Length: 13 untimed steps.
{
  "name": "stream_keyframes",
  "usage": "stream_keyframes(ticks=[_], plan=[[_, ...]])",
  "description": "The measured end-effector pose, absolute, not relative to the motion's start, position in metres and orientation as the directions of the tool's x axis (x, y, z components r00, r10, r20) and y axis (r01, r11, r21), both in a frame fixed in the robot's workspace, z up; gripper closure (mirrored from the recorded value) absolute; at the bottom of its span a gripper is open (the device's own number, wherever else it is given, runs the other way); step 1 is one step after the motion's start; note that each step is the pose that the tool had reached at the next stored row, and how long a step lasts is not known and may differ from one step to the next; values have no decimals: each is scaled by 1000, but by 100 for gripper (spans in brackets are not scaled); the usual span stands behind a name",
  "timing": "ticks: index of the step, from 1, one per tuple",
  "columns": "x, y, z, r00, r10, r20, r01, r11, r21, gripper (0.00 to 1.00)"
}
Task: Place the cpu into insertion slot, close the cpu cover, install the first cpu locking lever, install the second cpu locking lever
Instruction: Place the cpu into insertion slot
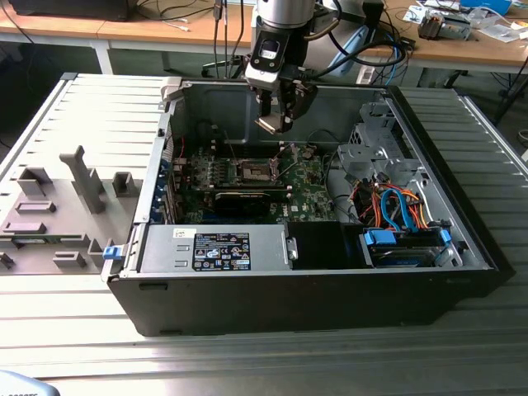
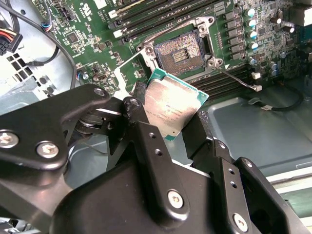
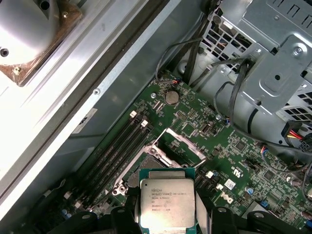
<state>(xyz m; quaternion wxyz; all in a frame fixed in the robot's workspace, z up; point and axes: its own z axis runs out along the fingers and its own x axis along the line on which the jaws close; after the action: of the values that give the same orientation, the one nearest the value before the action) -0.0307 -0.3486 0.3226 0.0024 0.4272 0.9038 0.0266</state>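
Silvery cpu [image 2: 173,109] — pinched in the end effector [image 2: 168,123]; insertion slot [image 2: 181,50] lies below.

Open black case [image 1: 289,305]; green motherboard [image 1: 312,191] inside; blue cables [image 1: 399,208] alongside.

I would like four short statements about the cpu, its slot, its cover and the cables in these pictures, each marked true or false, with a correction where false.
1. The hand grips the cpu by its edges. True.
2. The cpu sits in the insertion slot. False: the slot is empty with its dark centre exposed, and the cpu is held above the green board.
3. The cpu cover is closed over the slot. False: it stands swung open beside the slot.
4. Orange and blue cables lie in the case, toward the exterior view's right. True.
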Motion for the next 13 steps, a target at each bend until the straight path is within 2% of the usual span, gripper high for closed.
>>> stream_keyframes(ticks=[13], plan=[[-31, -349, 323, -625, 780, 18, 780, 624, 50, 45]])
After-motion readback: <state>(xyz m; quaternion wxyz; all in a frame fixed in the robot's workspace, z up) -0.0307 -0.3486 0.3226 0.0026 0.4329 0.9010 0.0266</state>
